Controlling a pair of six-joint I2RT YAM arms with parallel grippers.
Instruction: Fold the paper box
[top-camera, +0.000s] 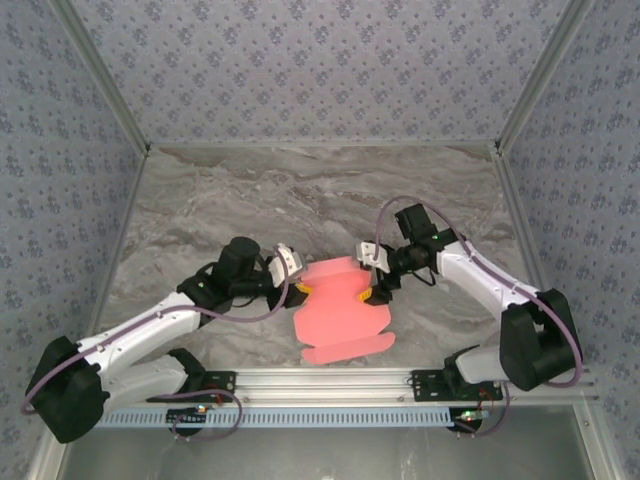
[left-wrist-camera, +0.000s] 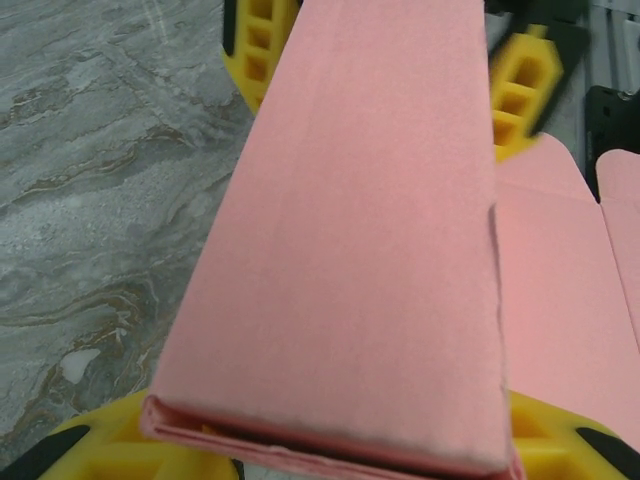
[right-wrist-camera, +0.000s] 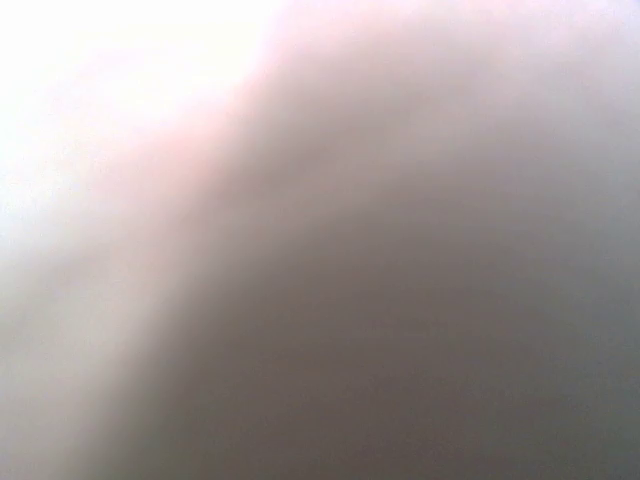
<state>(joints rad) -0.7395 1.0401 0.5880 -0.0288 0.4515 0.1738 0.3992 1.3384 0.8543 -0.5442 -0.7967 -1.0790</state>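
Marble tbl (top-camera: 300, 190), paper box (top-camera: 340, 312), patterned walls (top-camera: 300, 60)

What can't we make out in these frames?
1. Right wrist view: blurred pinkish-grey, nothing identifiable.
2. Right gripper open or shut: too small in the top view, where it meets the paper box.
3. Left gripper grip: in the left wrist view the box covers the gap between its fingers.
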